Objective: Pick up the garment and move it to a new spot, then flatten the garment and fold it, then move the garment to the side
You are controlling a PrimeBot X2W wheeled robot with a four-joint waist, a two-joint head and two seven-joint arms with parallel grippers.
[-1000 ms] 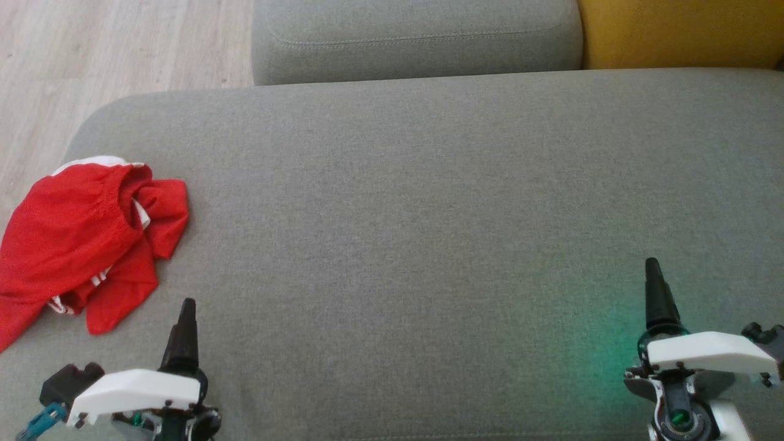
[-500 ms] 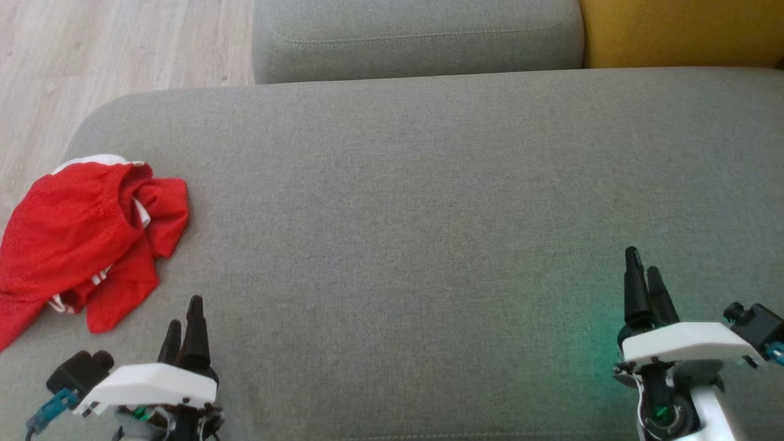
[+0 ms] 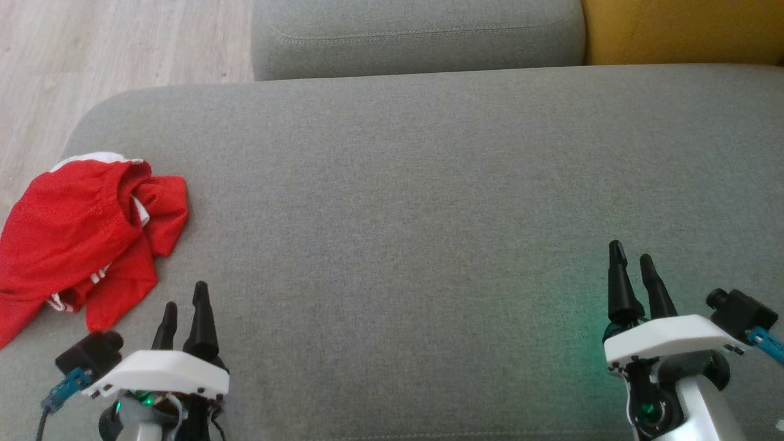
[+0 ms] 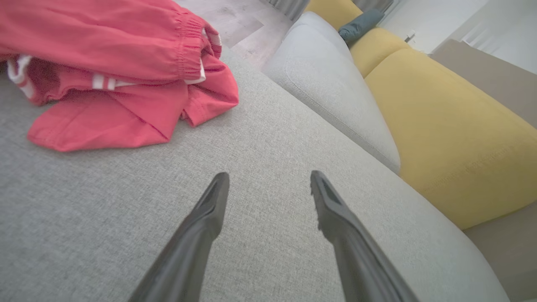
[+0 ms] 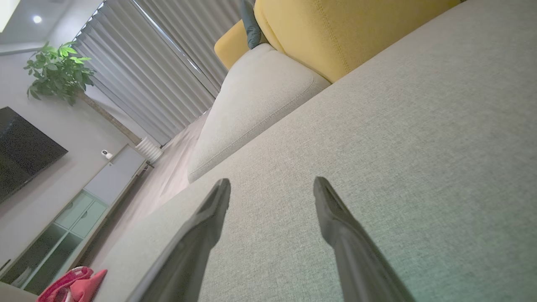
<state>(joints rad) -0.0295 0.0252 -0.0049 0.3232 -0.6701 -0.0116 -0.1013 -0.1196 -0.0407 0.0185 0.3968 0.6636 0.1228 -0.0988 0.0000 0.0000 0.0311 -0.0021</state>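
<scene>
Grey woven fabric covers the broad sofa seat (image 3: 398,214), with pale wood-plank flooring (image 3: 122,43) past its far left corner. At the left edge of that seat, about midway between near and far, lies the crumpled red mesh garment with white stripes and an elastic waistband (image 3: 86,239). It sits in a loose heap with folds overlapping, and its near-left part runs out of the head view. Just near and right of it, clear of the cloth, is the left end effector (image 3: 185,295). Its two long dark fingers are spread apart with nothing between them, tips pointing toward the far side over bare upholstery. Well apart, at the near right of the seat, the right end effector (image 3: 631,251) likewise has its fingers parted and holds nothing; a green glow tints the fabric beside it. Along the far edge rests a rounded grey back cushion (image 3: 416,37), with a mustard-yellow cushion (image 3: 680,30) just beside it on the right. Farther off, the right wrist view takes in pleated grey curtains (image 5: 168,63), a leafy green plant (image 5: 58,71) and a dark wall screen (image 5: 21,147).
</scene>
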